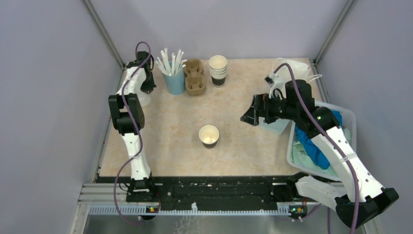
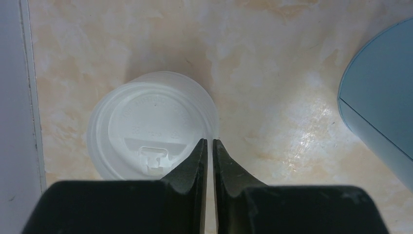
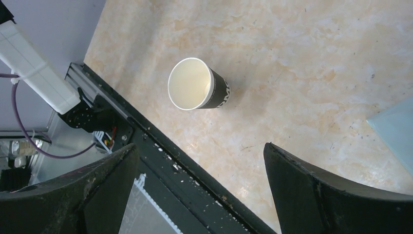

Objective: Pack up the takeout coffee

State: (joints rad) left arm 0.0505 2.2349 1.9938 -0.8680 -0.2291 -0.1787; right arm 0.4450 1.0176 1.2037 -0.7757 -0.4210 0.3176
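One dark brown paper cup (image 1: 209, 136) with a cream inside stands open and uncapped in the middle of the table; it also shows in the right wrist view (image 3: 220, 92). White plastic lids (image 2: 146, 122) sit in a stack at the far left (image 1: 144, 101). My left gripper (image 2: 210, 141) hangs over the stack (image 1: 147, 89), jaws closed to a thin slit astride the top lid's right rim. My right gripper (image 1: 247, 117) is open and empty, in the air to the right of the cup (image 3: 200, 146). No capped cup is in view.
A light blue cup of white straws (image 1: 174, 80), a cardboard cup carrier (image 1: 195, 83) and a stack of brown cups (image 1: 217, 72) stand along the back. A white bag (image 1: 294, 68) lies at the back right. A bin (image 1: 293, 146) with blue cloth sits at the right edge.
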